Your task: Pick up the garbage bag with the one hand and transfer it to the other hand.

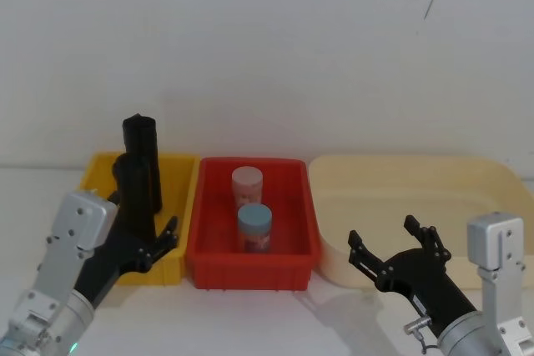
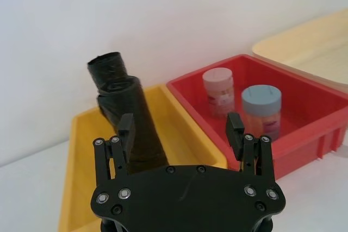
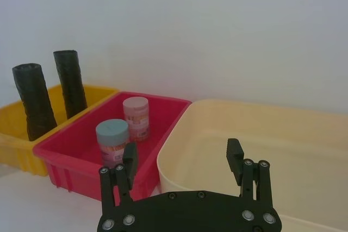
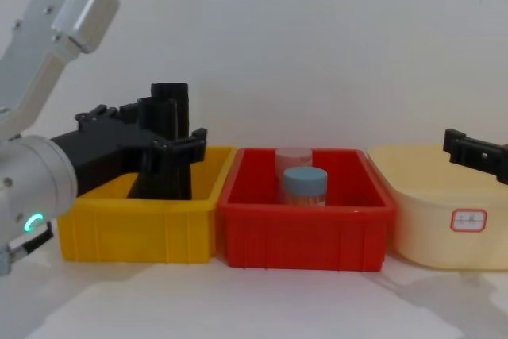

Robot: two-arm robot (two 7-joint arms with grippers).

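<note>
Approach step by the look of it, nothing grabbed yet. Fingers of the left gripper (image 2: 180,127) spread wide and empty, hovering at the yellow bin (image 2: 73,161). Got the bag (image 2: 140,134) standing in that bin, leaning a bit, right at the fingertips but hugging one finger instead of sitting mid-gap. Second roll (image 2: 106,64) just behind it. Probably needs a sideways nudge to centre, then push in and clamp. Same for the right gripper (image 1: 384,235): splayed open, holding nothing, parked by the cream tub (image 1: 467,181), well apart from the bag.
</note>
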